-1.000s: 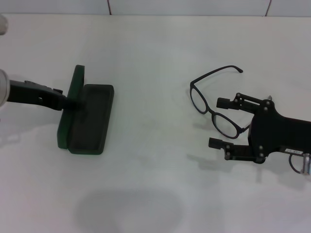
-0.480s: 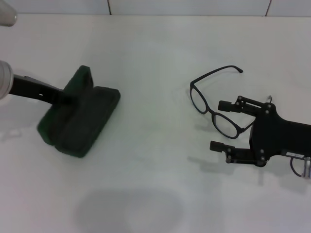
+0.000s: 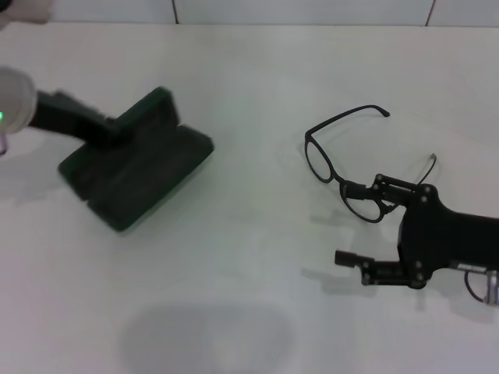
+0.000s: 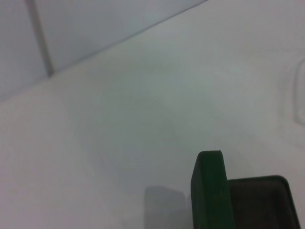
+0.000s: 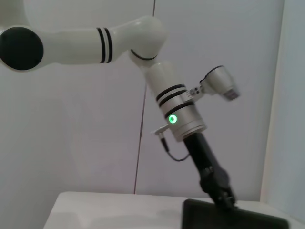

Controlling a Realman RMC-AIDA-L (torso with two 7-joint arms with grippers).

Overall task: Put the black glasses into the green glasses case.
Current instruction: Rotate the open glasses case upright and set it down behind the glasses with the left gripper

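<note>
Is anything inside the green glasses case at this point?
Nothing shows inside the open green glasses case; only its dark lining. The left gripper at the lid hides a small part. The black glasses lie on the table at the right gripper.

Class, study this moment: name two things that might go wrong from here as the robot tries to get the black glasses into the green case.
1. The right claw is open, with one finger over a lens of the black glasses; closing there might press the lens or skid the thin frame.
2. The left claw holds the green glasses case at its raised lid, skewed on the table; it may slip or shut.
</note>
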